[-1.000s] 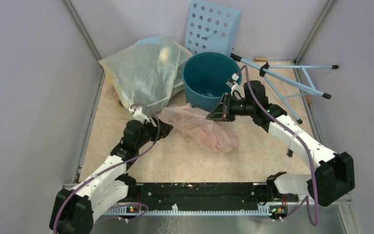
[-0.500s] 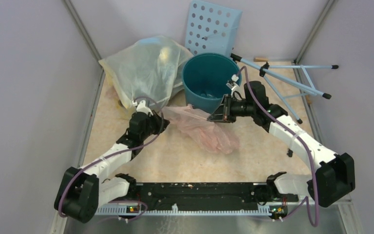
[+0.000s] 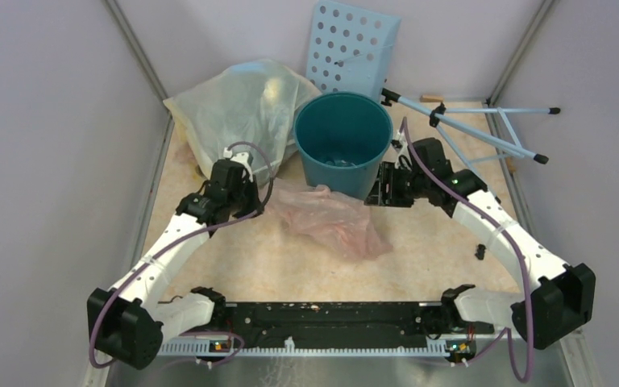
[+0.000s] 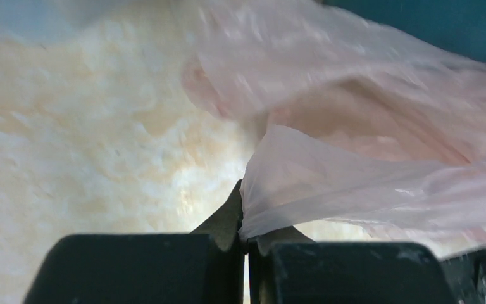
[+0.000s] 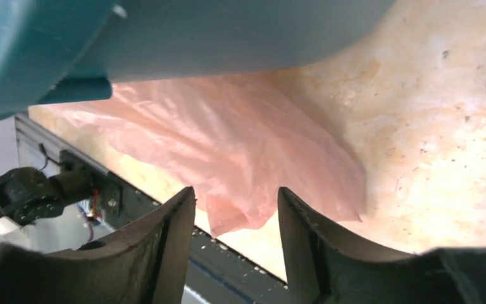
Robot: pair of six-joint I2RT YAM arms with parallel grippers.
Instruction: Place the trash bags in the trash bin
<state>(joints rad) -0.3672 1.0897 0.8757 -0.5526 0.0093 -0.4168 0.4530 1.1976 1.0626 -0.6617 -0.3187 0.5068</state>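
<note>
The pale-pink trash bag (image 3: 328,219) lies crumpled on the table in front of the teal trash bin (image 3: 342,139), which stands upright. My left gripper (image 3: 258,201) is at the bag's left edge. In the left wrist view its jaws (image 4: 247,239) are shut on a fold of the bag (image 4: 367,183), with the bin's wall (image 4: 430,22) behind. My right gripper (image 3: 376,189) hovers well above the table at the bin's front right side. In the right wrist view it (image 5: 235,196) stands open, the bag (image 5: 228,136) lies beyond its fingertips ungripped, and the bin (image 5: 196,31) fills the top.
A large bulging yellowish-clear sack (image 3: 238,113) leans at the back left, touching the bin. A light-blue panel with round holes (image 3: 351,44) stands against the back wall. A light-blue folding stand (image 3: 483,129) lies at the back right. Walls close in both sides.
My left gripper closed on the bag's left edge. My right gripper opened, let go of the bag and dropped beside the bin. The bin shifted left and the bag sagged onto the table.
</note>
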